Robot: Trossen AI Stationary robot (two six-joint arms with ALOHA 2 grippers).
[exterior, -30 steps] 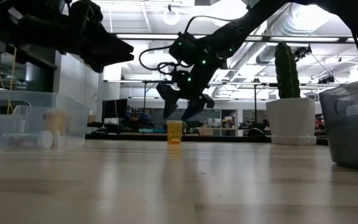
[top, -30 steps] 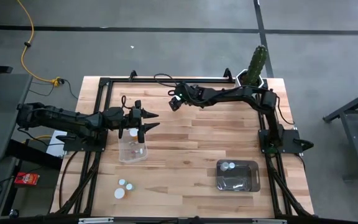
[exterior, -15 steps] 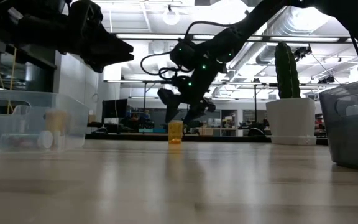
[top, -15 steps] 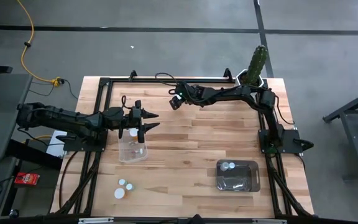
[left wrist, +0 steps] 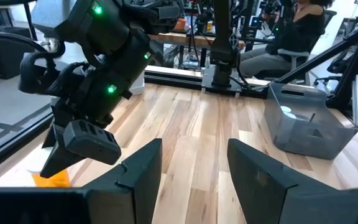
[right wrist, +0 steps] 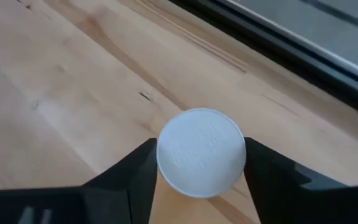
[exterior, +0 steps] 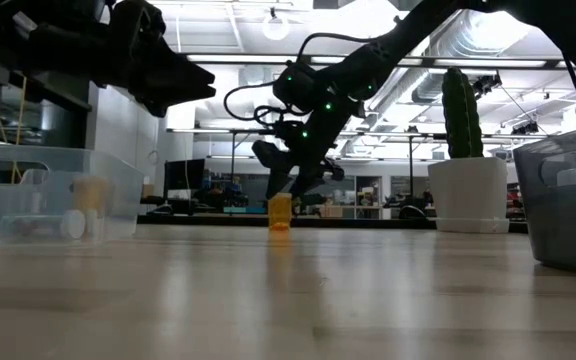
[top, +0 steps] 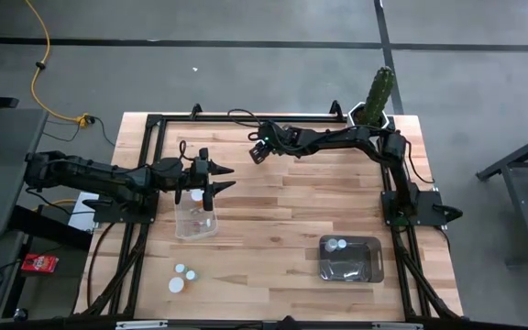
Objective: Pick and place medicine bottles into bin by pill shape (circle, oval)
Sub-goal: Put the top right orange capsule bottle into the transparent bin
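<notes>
An orange medicine bottle [exterior: 280, 213] with a white round cap [right wrist: 201, 152] stands upright on the table at the far middle. My right gripper [top: 258, 153] reaches down over it, covers it in the high view and is shut on it. My left gripper [top: 225, 177] hovers open above the clear bin [top: 197, 220] on the left, with nothing between its fingers [left wrist: 143, 163]. Bottles lie inside that clear bin. My right gripper pinches the bottle's white cap [right wrist: 166, 163] between its two fingers, one on each side of the cap's rim. The fingers slant down from the table's right side. The bottle stands upright with its base on the table [exterior: 280, 227].
A dark bin [top: 365, 270] at the near right holds two white-capped bottles [top: 336, 245]. Three more bottles [top: 181, 275] stand loose at the near left. A white pot with a cactus [top: 377, 99] stands at the far right corner. Bare wood lies in the middle.
My right gripper's fingers have come together around the orange bottle's cap, the gap narrowing in the low view. The bottle has stayed upright in its place.
</notes>
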